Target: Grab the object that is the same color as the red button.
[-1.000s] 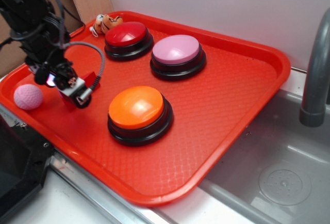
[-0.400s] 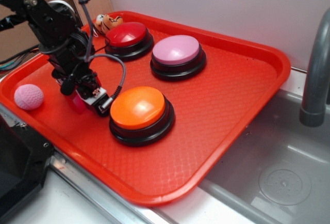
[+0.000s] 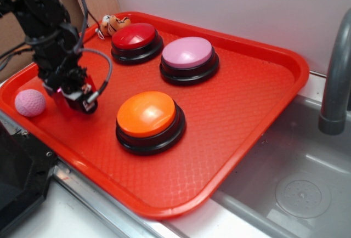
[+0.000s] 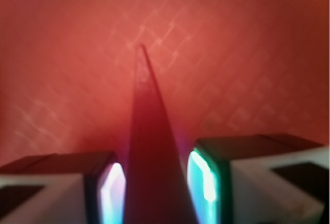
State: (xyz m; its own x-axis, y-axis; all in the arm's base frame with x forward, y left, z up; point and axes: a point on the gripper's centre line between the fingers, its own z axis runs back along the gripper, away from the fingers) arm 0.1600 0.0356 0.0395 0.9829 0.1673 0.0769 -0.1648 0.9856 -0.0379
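The gripper (image 4: 154, 188) clamps the red wedge (image 4: 149, 146) between its pads near the tray's (image 3: 247, 101) left edge. The red button (image 3: 134, 36) sits at the far corner, matching the wedge's color.

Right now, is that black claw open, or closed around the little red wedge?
Closed on it. In the wrist view the small red wedge-shaped block sits pinched between both glowing pads of the gripper.

Exterior: high, angled down on whole tray (image 3: 263, 51). Wrist: very close, blurred, facing the same tray (image 4: 232, 38) floor.
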